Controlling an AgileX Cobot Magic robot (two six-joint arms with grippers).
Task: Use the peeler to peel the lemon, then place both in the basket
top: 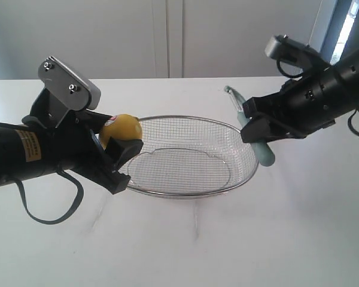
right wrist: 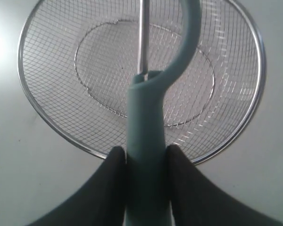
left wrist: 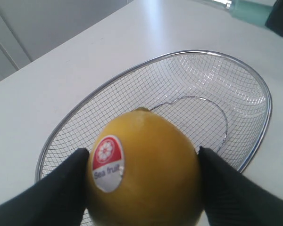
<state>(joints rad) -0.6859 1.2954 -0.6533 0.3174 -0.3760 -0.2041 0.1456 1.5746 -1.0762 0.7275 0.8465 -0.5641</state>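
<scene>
Both grippers were clamped on loads. With the basket (top: 191,194) just beyond its fingertips, the left gripper (top: 121,140) squeezed the lemon (top: 124,127) across its belly; the right gripper (right wrist: 145,155) pinched the peeler (right wrist: 145,117) by its teal handle, blade pointing ahead over the mesh. The lemon seemed firm but waxy, likely to slip; the peeler seemed light and rigid, best held mid-handle
</scene>
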